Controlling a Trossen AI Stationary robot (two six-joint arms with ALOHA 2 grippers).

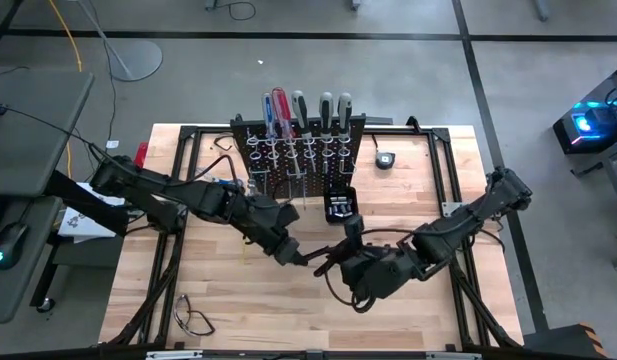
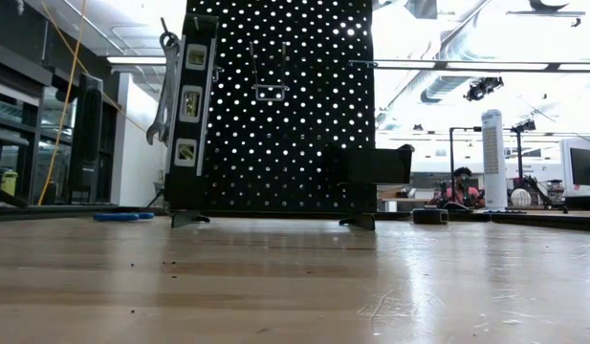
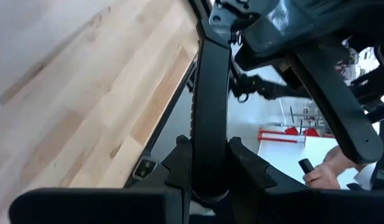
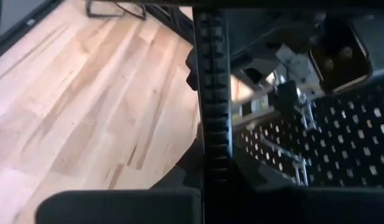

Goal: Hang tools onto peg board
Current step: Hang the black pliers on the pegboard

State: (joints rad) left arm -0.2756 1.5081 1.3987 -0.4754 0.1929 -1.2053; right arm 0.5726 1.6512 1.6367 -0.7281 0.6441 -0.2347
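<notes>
left gripper (image 1: 300,258): mid-counter, in front of the peg board; fingers (image 3: 179,163) clamped on a dark bar-like tool (image 3: 211,106) that runs out between them.
right gripper (image 1: 333,262): just beside the left one, facing it; fingers closed on a ribbed dark handle (image 4: 211,93), judged to be the other end of the same tool.
step: looks like a mid-air handover, both arms on one tool. Cannot tell which tool it is.
peg board (image 1: 300,150): upright at the back of the counter (image 1: 238,300); screwdrivers (image 1: 280,108) already stand in the rings along its top. In the low view a silver wrench (image 2: 166,88) hangs at its left edge.
other items: small black box (image 1: 339,206) at the board's foot, safety glasses (image 1: 193,318) at the near left corner, both well apart from the grippers.
risk 1: both arms pulling while both grip, so the tool twists or slips out.
risk 2: left lets go before right's hold is square, so the tool tilts or drops to the counter.
risk 3: long tool swung toward the board could clip the hung screwdrivers or tip the black box.
</notes>
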